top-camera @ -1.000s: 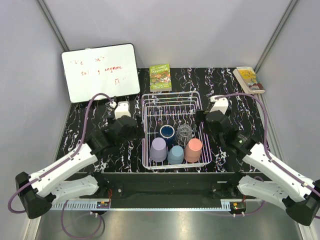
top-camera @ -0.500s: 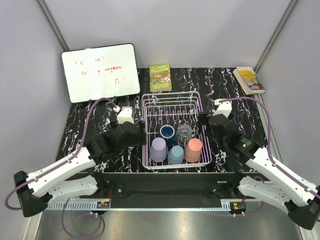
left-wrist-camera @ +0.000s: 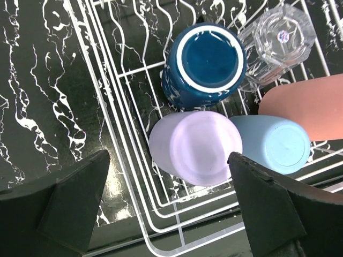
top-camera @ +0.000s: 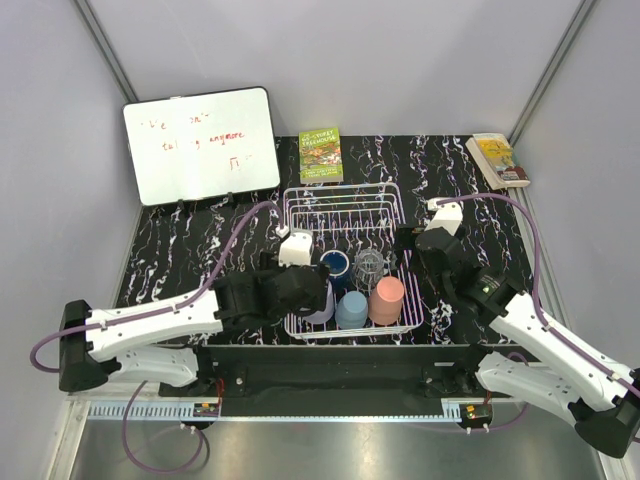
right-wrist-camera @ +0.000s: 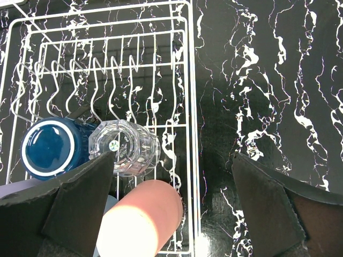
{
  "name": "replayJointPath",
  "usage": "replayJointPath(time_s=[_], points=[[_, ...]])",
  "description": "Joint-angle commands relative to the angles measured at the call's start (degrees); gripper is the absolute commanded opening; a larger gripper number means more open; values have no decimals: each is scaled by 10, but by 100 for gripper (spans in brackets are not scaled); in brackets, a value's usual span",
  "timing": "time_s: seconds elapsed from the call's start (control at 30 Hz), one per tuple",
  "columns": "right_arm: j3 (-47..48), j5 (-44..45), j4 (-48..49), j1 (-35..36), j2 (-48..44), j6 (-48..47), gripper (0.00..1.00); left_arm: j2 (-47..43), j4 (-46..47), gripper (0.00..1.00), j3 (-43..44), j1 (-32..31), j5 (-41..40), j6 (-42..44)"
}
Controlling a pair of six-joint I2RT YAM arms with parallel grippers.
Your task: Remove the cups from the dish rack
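Lavender cup (left-wrist-camera: 195, 147) beneath left pincer (left-wrist-camera: 167, 155), jaws spread; right pincer (right-wrist-camera: 172, 156) spread too, above dish rack (right-wrist-camera: 191, 80) edge.

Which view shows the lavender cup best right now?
Left wrist: the lavender cup shows whole, framed between the left fingers, beside the light blue cup. In the top external view the left arm covers most of it; the right wrist view catches only a sliver at its left edge.

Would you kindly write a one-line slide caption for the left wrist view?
Open left gripper framing the lavender cup in the dish rack, next to the dark blue cup and light blue cup.
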Motion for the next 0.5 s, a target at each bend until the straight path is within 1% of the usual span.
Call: replayJointPath(time_s=[0.0,0.2,0.47], points=[[14,8,-4,1,-7,9,100,16,4,99,23,-9,-29,-23],[13,4,-2,2,-4,14,100,34,9,99,21,-9,-24,-27],[9,0,1,1,3,16,100,16,30,99,23,-13,-25,-21]])
